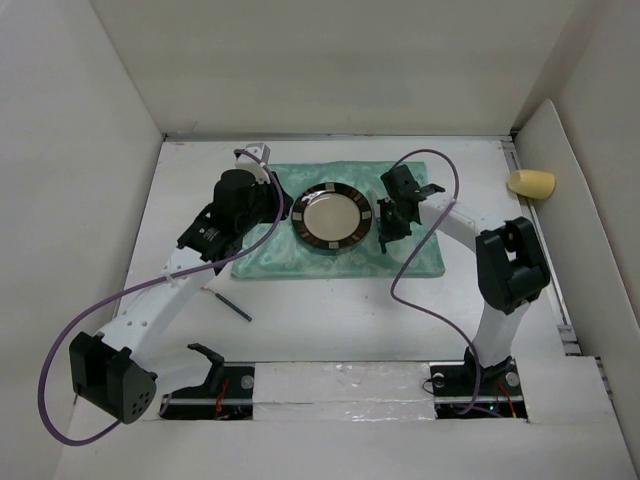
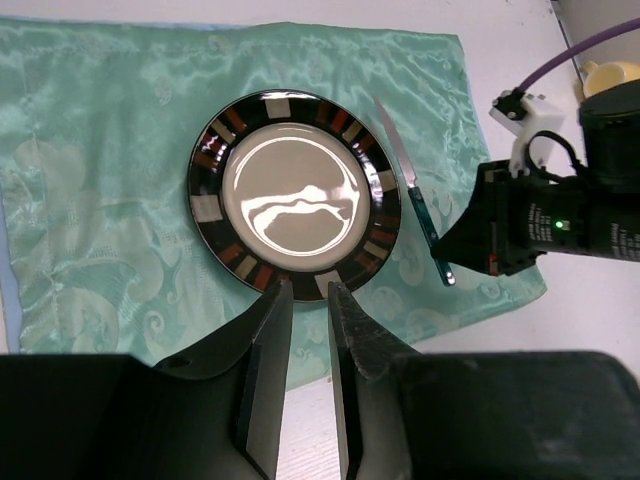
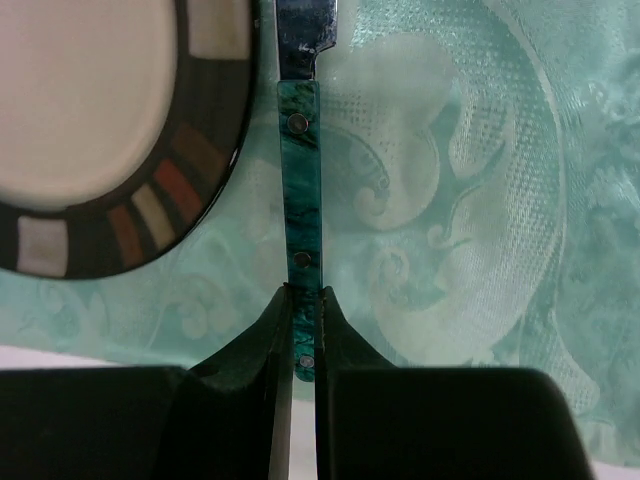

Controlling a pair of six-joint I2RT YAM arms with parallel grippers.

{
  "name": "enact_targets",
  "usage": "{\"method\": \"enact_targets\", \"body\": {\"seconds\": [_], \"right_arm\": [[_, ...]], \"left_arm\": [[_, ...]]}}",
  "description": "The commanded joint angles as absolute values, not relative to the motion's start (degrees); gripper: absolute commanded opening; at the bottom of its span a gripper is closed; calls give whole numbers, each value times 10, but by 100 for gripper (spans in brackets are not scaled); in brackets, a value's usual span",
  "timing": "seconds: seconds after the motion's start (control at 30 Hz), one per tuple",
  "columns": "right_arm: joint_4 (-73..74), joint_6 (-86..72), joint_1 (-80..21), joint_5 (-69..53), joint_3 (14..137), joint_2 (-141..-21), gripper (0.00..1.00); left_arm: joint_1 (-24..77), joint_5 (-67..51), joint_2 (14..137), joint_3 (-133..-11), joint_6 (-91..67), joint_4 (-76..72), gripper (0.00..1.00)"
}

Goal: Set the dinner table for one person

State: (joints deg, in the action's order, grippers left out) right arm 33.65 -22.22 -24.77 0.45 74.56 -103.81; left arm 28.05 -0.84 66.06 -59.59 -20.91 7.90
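A plate (image 1: 332, 220) with a dark patterned rim and cream centre sits on the mint-green placemat (image 1: 420, 255), which lies on the white dinner table (image 1: 330, 320). My right gripper (image 1: 388, 232) is shut on the green handle of a knife (image 3: 300, 170), just right of the plate (image 3: 100, 100), blade pointing to the far side. The knife (image 2: 415, 190) lies along the plate's right rim, low over the mat. My left gripper (image 2: 310, 290) is slightly open and empty, its tips high above the mat.
A thin dark utensil (image 1: 228, 303) lies on the table near the placemat's front left corner. A yellow object (image 1: 530, 183) sits on the right ledge. White walls enclose the table on three sides.
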Motion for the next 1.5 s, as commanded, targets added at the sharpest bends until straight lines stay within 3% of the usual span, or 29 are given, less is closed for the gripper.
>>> {"method": "enact_targets", "body": {"seconds": [0.0, 0.43, 0.6, 0.67, 0.83, 0.87, 0.9, 0.93, 1.03, 1.13, 1.2, 1.23, 1.3, 1.33, 1.47], "right_arm": [[314, -227, -244, 16, 785, -1059, 0], [294, -278, -234, 59, 762, -1084, 0], [306, -274, -234, 46, 765, -1068, 50], [309, -270, -219, 38, 773, -1050, 60], [311, -267, -147, 6, 805, -985, 64], [290, -290, -96, 24, 804, -970, 57], [290, -290, -96, 24, 804, -966, 57], [285, -300, -54, 28, 803, -962, 36], [258, -348, 12, 43, 795, -958, 0], [243, -392, 97, 45, 801, -973, 0], [238, -415, 146, 52, 816, -984, 5], [236, -416, 158, 63, 826, -991, 24], [251, -428, 186, 84, 852, -1019, 45], [258, -429, 193, 94, 882, -1030, 61], [307, -429, 217, 121, 961, -1096, 79]], "left_arm": [[281, -17, 650, -589, -214, 49, 18], [281, -18, 660, -591, -209, 55, 18], [281, -17, 664, -593, -207, 54, 18], [281, -15, 664, -594, -206, 55, 18], [281, -14, 670, -600, -201, 60, 18], [281, -14, 671, -604, -200, 61, 18], [281, -14, 671, -604, -200, 61, 18], [281, -14, 671, -604, -199, 60, 18], [281, -16, 672, -606, -194, 62, 18], [281, -14, 671, -606, -192, 68, 18], [281, -13, 670, -606, -192, 69, 18], [281, -13, 670, -602, -192, 69, 18], [281, -14, 667, -599, -194, 70, 18], [281, -14, 665, -594, -195, 70, 18], [281, -17, 663, -584, -200, 71, 18]]}}
